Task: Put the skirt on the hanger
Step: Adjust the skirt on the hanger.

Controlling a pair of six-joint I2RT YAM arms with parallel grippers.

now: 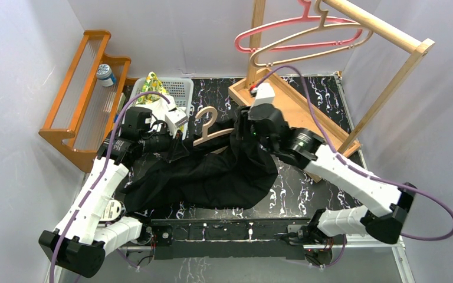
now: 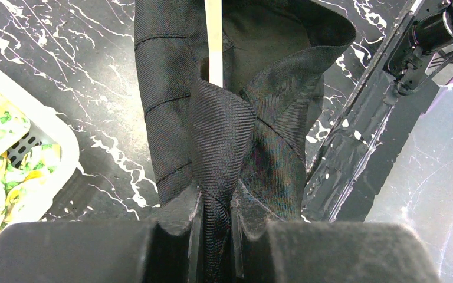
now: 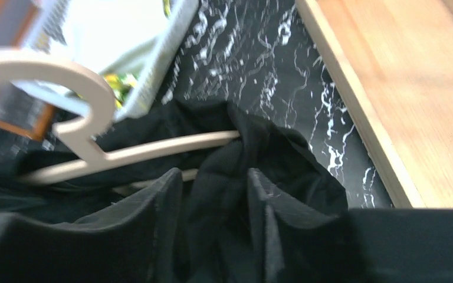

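The black skirt [image 1: 212, 177] lies crumpled across the middle of the table. A pale wooden hanger [image 1: 209, 127] lies at its far edge, hook up, with its arms tucked into the waist. My left gripper [image 1: 171, 144] is shut on a twisted fold of skirt [image 2: 224, 118], just below the hanger's bar [image 2: 214, 41]. My right gripper [image 1: 242, 132] sits at the skirt's right waist end. Its jaws stand apart, open, with loose skirt fabric [image 3: 283, 159] bunched between them. The hanger [image 3: 82, 94] lies just ahead of the right gripper [image 3: 215, 194].
A white basket [image 1: 174, 91] holding yellow-green cloth stands behind the left gripper. An orange wooden rack [image 1: 82, 94] with a small jar [image 1: 105, 73] is at the far left. A wooden garment stand [image 1: 295, 106] at the back right carries pink and beige hangers [image 1: 307, 35].
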